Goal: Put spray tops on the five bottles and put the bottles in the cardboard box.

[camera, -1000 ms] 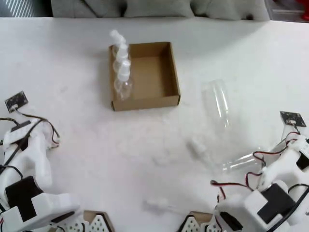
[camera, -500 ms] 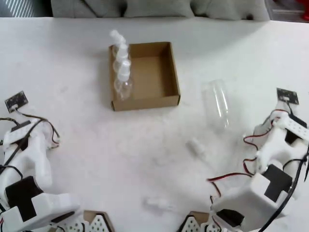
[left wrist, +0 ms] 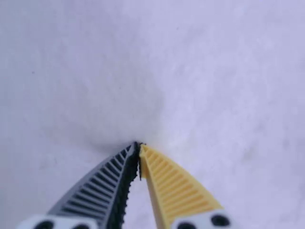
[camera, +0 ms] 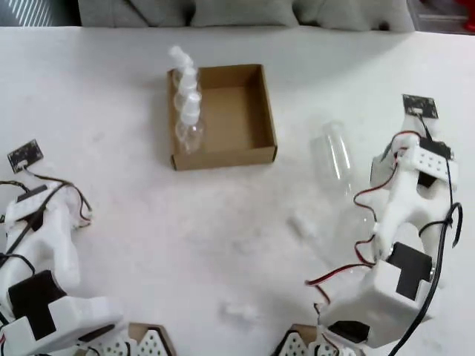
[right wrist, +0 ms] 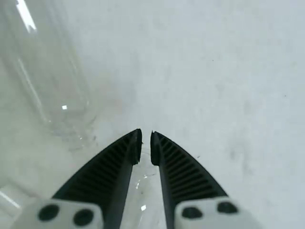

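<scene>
**While Three Bottles Stand in the Box, Two Are Out**

Where the table is closest to us, we see the left gripper low over the bare white top. Its grey finger and its yellow finger press together at the tips. Nothing is between them.

On the right side, the right gripper points down at the table. Its two black fingers are almost together, with just a thin gap. We see something clear and shiny between them. It looks to us like a bottle lying on the table below, so this hand is empty.

A bit farther out, a small white spray top lies between the two arms. The other spray top lies past it, nearer the right arm.

Next comes the other lying bottle. It is clear, it rests on its side just beside the right arm, and it has no top on.

Farthest away is the cardboard box, open at the top. In it, three topped bottles stand in a row along the wall on the left arm's side.
</scene>
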